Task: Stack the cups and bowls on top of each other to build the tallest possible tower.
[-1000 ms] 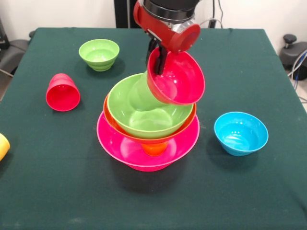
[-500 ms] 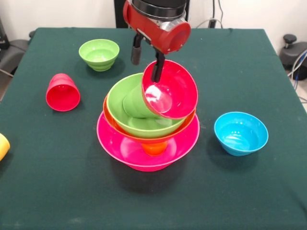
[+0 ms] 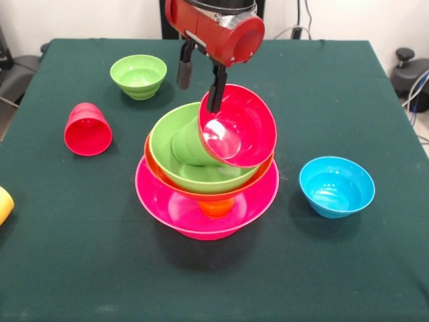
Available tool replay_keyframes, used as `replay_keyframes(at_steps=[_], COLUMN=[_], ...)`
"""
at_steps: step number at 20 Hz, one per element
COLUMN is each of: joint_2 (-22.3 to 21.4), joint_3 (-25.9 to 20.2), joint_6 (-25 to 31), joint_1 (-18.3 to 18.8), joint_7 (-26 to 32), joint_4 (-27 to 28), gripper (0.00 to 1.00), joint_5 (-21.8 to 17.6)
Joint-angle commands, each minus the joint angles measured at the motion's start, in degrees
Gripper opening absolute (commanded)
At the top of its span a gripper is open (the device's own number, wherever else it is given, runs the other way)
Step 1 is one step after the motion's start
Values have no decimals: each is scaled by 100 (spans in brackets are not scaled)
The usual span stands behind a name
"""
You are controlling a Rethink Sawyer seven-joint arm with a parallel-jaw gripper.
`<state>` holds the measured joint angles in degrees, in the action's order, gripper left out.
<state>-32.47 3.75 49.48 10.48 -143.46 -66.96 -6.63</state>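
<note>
Leftmost, yellow cup cut by the frame edge. Next, red cup on its side, mouth toward camera. Small green bowl upright behind it. Centre: tower of pink, orange, large green bowl; small red bowl tilted steeply against green cup inside. Gripper above, fingers spread, gripping nothing. Far right, small blue bowl upright, apart.

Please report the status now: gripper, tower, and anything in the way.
Gripper open, above small red bowl. Red bowl tilted on the tower, leaning on green cup. Nothing in the way.
</note>
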Motion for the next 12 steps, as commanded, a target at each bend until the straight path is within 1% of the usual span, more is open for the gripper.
replay_keyframes(at_steps=[1, 3, 9, 12], joint_2=[84, 112, 74, 3], joint_3=[-489, -460, -415, -422], joint_6=[-151, -224, -100, 123], joint_1=[-13, -45, -81, -87], joint_7=[693, 572, 476, 512], joint_4=[-550, -560, -589, -668], gripper=[100, 100, 100, 100], joint_5=[-282, -281, -239, -181])
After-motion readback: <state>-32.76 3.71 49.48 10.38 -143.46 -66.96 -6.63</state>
